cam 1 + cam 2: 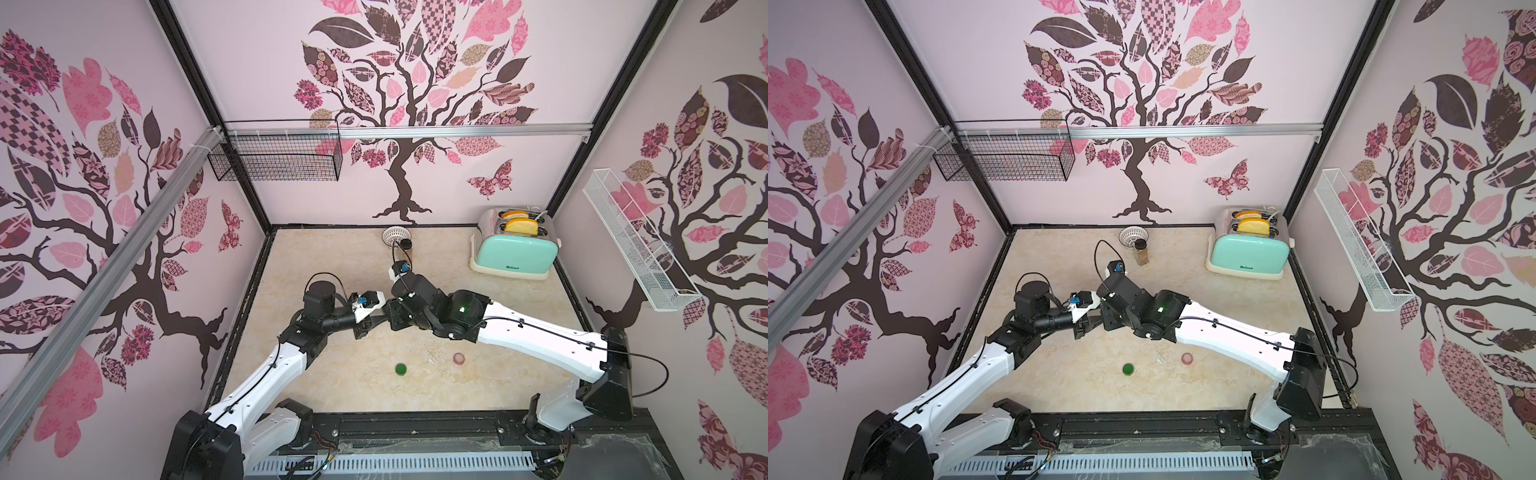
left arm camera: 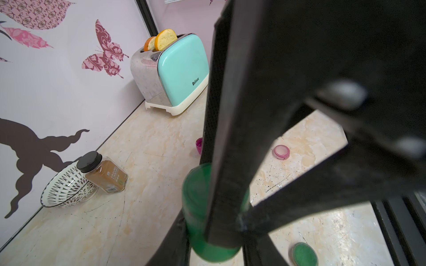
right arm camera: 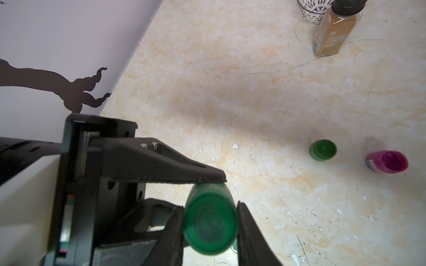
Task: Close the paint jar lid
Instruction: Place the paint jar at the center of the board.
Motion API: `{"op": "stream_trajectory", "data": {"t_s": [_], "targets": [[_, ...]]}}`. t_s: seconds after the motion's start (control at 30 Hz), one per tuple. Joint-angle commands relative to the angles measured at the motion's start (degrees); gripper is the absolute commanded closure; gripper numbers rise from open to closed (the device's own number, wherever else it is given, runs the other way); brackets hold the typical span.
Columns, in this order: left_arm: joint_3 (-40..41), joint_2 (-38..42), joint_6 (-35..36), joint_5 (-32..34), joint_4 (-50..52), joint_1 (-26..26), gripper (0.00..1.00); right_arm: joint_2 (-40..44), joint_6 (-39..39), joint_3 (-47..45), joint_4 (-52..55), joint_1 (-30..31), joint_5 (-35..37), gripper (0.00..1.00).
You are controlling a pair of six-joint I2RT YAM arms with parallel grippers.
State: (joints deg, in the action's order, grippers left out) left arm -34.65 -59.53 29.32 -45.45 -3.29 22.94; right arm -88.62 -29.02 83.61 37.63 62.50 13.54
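**Two hands on one green jar, mid-worktop**

Both arms meet over the middle of the worktop point(image 1: 353, 270). The right hand point(image 3: 211, 231) is clenched across the green paint jar point(image 2: 196, 207), one finger on each side, holding it off the surface. The left hand point(image 3: 204, 191) has its upper finger touching the jar's far end. I can't tell whether that hand grips the jar. The jar is round, translucent green. Lid seating is unreadable. Loose near the front: green lid point(image 1: 400, 369), pink lid point(image 1: 459, 358).
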Motion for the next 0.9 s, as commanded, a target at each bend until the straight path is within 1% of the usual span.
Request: {"op": "stream_trajectory", "data": {"t_s": [0.0,0.07,0.1,0.13,0.3,0.37,0.47,0.63,0.77,0.87], "targets": [[-0.2,2.2,0.2,-3.7,-3.3,1.4,0.49,0.4,2.6,0.4,-4.1,-0.1,2.7,1.00],[-0.3,2.6,-0.6,-1.6,-3.4,1.5,0.34,0.8,4.6,0.4,-4.2,-0.6,5.3,1.00],[-0.2,3.0,-1.6,0.4,-3.7,1.4,0.16,0.9,5.3,0.3,-4.2,-1.3,6.3,1.00],[0.3,3.3,-3.0,3.2,-4.9,1.4,0.02,0.7,5.6,0.2,-4.3,-2.3,6.5,1.00],[2.5,6.2,-10.4,20.3,-11.4,1.3,0.02,-2.3,4.6,0.1,-5.6,-9.1,4.6,1.00],[3.2,7.2,-13.7,26.8,-13.6,1.2,0.02,-5.0,5.0,0.9,-6.8,-10.9,4.6,1.00],[3.1,8.0,-18.7,34.2,-15.0,0.7,0.02,-10.4,5.4,3.2,-8.0,-12.4,4.5,1.00],[2.1,8.6,-22.7,39.3,-14.7,-0.8,0.02,-20.5,5.3,8.8,-9.4,-12.9,4.3,1.00],[1.4,8.9,-25.0,40.5,-14.6,-2.0,0.02,-28.5,3.3,13.9,-9.4,-13.0,2.6,1.00],[1.0,9.2,-27.4,39.9,-14.6,-2.8,0.02,-33.9,2.0,18.2,-7.8,-13.0,2.0,1.00]]}}
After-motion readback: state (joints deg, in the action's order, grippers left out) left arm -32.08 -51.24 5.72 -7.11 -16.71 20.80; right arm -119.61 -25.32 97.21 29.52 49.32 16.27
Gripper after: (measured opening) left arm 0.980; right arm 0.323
